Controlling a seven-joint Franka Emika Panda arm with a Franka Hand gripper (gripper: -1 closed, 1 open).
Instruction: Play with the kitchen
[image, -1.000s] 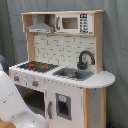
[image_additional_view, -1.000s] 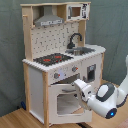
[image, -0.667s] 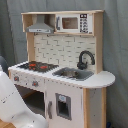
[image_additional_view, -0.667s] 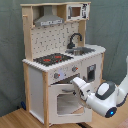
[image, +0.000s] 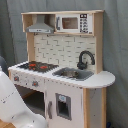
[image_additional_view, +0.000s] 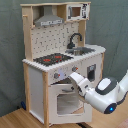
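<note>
One boxy white-and-wood kitchen (image_additional_view: 60, 60), glossy arm (image_additional_view: 100, 92)

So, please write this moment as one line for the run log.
arm: at kitchen front | claw: at oven door top | door: ajar

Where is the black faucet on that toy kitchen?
The black faucet stands at the back of the sink, toward the first exterior view's right, with the hob to its left and the microwave above.
</note>
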